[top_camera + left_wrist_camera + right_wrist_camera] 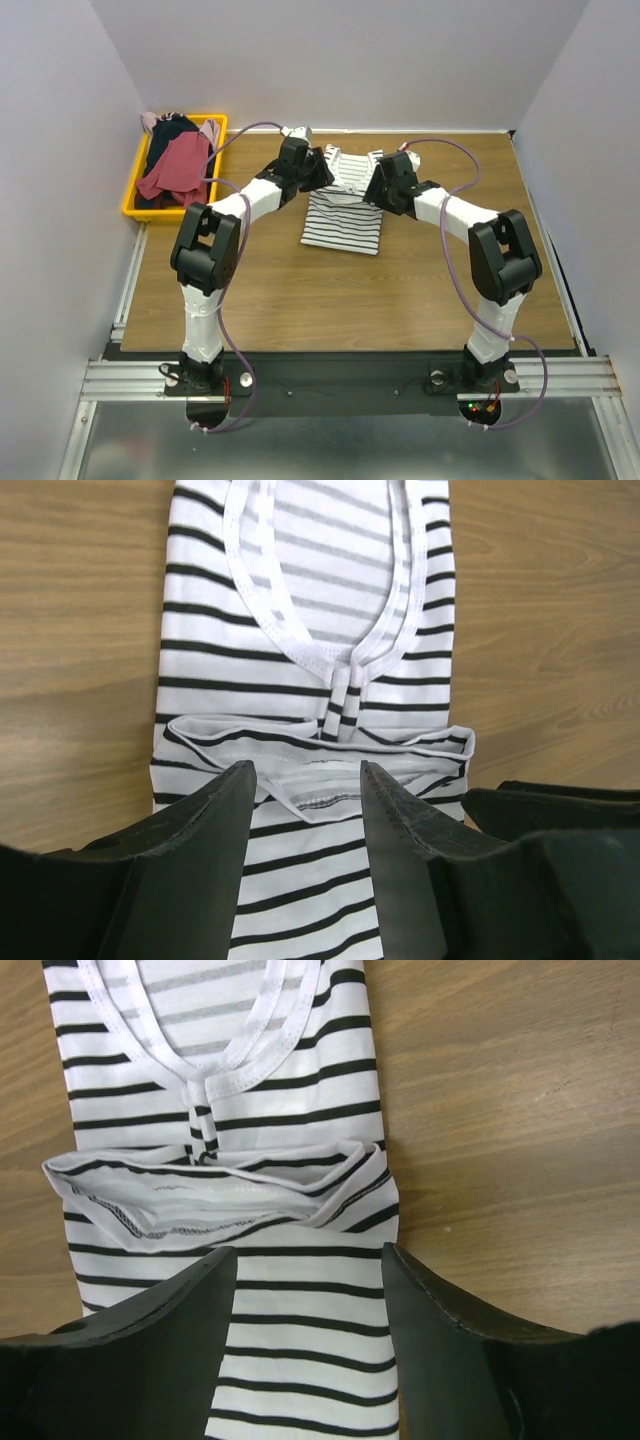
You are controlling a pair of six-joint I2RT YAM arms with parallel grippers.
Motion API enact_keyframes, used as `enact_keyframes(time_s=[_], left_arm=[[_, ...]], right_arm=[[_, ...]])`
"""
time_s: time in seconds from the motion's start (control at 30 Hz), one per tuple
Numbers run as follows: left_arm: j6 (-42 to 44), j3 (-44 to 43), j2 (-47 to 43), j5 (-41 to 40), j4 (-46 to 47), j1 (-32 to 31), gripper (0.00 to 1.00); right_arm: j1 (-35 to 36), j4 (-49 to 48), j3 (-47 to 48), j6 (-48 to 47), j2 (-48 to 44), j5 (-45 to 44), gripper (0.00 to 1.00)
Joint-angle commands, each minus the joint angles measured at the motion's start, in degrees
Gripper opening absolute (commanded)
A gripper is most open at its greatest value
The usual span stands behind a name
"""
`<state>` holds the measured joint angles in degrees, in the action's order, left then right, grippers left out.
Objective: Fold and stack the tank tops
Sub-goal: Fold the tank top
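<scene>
Wrist views: left claw (305,775), right claw (308,1255) open over striped top (250,680); yellow bin (145,213) overhead only.

No text, label, brand, number or sign can be read in any view.
</scene>
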<state>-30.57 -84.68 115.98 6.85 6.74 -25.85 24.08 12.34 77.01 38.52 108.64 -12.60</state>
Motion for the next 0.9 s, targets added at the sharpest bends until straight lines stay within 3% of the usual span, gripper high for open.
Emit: enact_keyframes(time_s=[0.0, 0.1, 0.2, 0.27, 0.37, 0.43, 0.53, 0.87], left_arm=[[2.44, -6.97, -1.03, 0.35, -0.85, 0.8, 0.57], [1.39, -7.51, -1.19, -0.17, -1.73, 0.88, 0.57], [-2.21, -3.49, -4.18, -3.94, -2.61, 0.88, 0.54], [-5.11, -0.67, -6.11, -5.97, -2.87, 0.88, 0.51], [-8.7, 6.79, -10.07, -6.41, -1.57, 0.71, 0.44], [-10.82, 13.27, -12.7, -5.02, 0.45, 0.19, 0.37], [-13.28, 20.84, -15.61, -3.61, 4.85, -1.48, 0.25], [-16.28, 27.73, -16.23, -3.16, 10.22, -5.09, 0.18]], right_arm=[[1.58, -1.88, -1.16, -1.96, -4.93, 0.21, 0.64], [3.17, -1.88, -1.87, -3.19, -5.72, -1.02, 0.63], [3.61, -1.88, -0.99, -4.33, -4.67, -0.58, 0.54], [3.7, -1.62, 0.24, -5.03, -2.4, -0.06, 0.37], [3.7, -1.7, 2.78, -6.43, -0.02, 1.87, 0.21], [3.7, -1.7, 4.63, -6.97, 2.18, 3.36, 0.16], [3.96, -1.79, 5.95, -7.23, 3.33, 4.69, 0.14], [4.4, -4.34, 11.13, -5.74, 9.38, 14.96, 0.12]])
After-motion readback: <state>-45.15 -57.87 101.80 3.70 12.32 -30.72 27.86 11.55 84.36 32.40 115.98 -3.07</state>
